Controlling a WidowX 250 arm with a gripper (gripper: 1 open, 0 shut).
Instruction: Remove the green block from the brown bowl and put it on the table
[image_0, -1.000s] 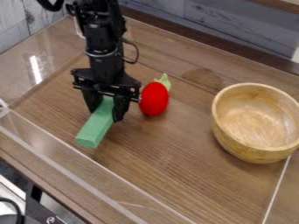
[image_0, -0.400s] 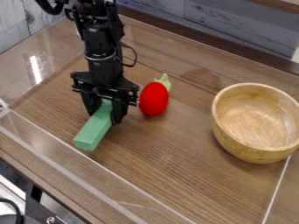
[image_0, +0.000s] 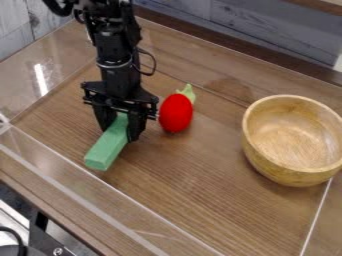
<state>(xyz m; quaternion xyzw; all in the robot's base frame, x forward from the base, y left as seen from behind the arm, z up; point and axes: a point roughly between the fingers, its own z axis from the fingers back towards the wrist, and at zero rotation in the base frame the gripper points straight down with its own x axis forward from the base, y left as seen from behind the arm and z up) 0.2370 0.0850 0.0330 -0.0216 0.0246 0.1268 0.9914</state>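
Note:
The light-green block slants down to the table, its lower end resting on the wood near the front left. My gripper points straight down over the block's upper end and is shut on it, black fingers on either side. The brown bowl stands at the right with nothing inside it, well apart from the gripper.
A red strawberry-like toy with a green top lies just right of the gripper, close to its finger. Clear acrylic walls run along the table's edges. Bare wood lies between the toy and the bowl.

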